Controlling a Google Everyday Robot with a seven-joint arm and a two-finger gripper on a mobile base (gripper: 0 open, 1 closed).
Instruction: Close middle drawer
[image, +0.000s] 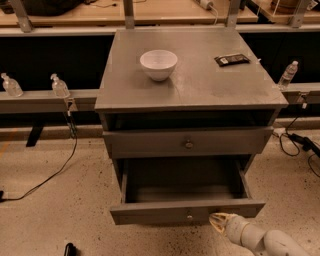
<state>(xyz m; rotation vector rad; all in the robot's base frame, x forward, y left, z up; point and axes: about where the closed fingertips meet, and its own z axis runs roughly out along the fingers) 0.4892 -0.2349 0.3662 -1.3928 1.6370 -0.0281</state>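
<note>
The middle drawer (185, 192) is pulled far out of the grey cabinet (190, 85). Its deep tray is empty, and its low front panel (150, 214) carries a small round knob (189, 217). My gripper (218, 222) comes in from the bottom right. Its pale fingertips are together and rest against the lower edge of the front panel, just right of the knob. It holds nothing. Above, the drawer with the taller front panel (188, 143) is pushed in.
A white bowl (158, 64) and a dark flat packet (232, 60) lie on the cabinet top. Small bottles (59, 86) stand on the rail at left, and one bottle (288, 74) stands at right. Cables (300, 142) lie on the speckled floor at both sides.
</note>
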